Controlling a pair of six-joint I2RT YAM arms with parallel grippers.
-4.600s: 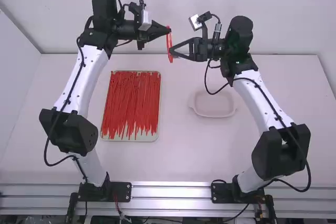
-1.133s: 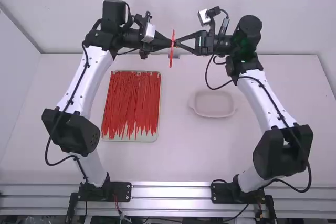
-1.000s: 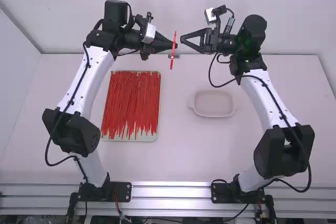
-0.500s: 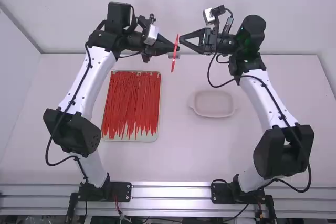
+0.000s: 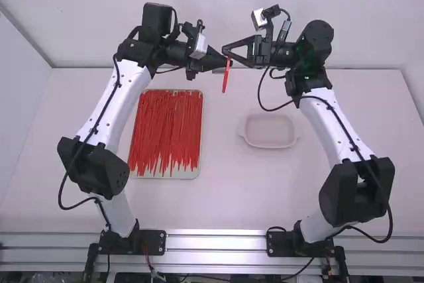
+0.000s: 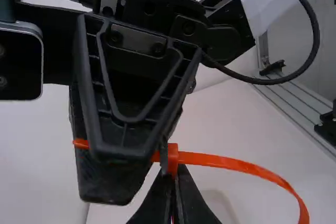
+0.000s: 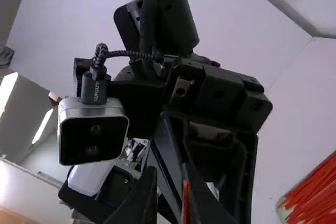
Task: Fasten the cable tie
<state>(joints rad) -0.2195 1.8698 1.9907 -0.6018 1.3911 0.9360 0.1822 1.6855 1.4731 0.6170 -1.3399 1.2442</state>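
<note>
Cable tie [image 5: 226,79], red, is held in the air above the table's [image 5: 218,183] far side, between a tray of red ties [image 5: 165,132] and a white bowl [image 5: 268,130]. Left gripper [image 5: 220,65] is pinched closed on its head, with the strap looping out sideways [image 6: 226,162]. Right gripper [image 5: 226,56] meets it tip to tip, fingers nearly closed at the tie. Can't tell if they touch.

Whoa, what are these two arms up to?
Two robot arms are working on one red cable tie, held above the table. The left gripper is clamped on it, and the right gripper sits right against it from the other side. Whether it is fastened can't be seen. Below lie a tray of more red ties and a white dish.
</note>
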